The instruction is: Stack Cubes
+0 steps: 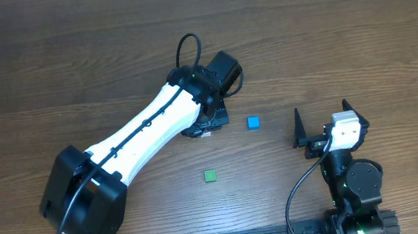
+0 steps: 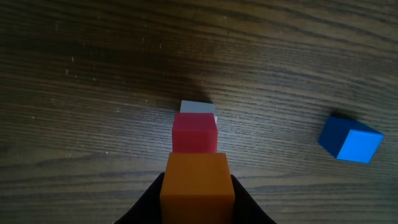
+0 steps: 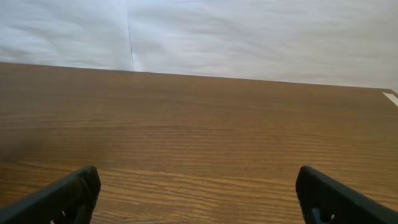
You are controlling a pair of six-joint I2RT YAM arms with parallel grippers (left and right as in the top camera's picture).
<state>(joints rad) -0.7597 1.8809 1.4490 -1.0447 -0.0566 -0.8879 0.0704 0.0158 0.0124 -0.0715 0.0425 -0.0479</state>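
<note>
My left gripper (image 2: 198,202) is shut on an orange cube (image 2: 197,177), its dark fingers (image 2: 147,205) pressed against both sides. Directly under the orange cube I see a red cube (image 2: 195,133), and below that a grey cube (image 2: 198,107); the three line up like a stack on the wooden table. In the top view the left gripper (image 1: 208,122) covers this stack at the table's middle. A blue cube (image 1: 253,122) (image 2: 351,138) lies just right of it. A green cube (image 1: 211,176) lies nearer the arm bases. My right gripper (image 1: 322,124) (image 3: 200,202) stands open and empty, to the right of the blue cube.
The wooden table (image 1: 61,56) stretches bare to the far side and to the left. A pale wall (image 3: 249,37) rises behind the table's far edge. The left arm (image 1: 138,139) slants across the lower left of the table.
</note>
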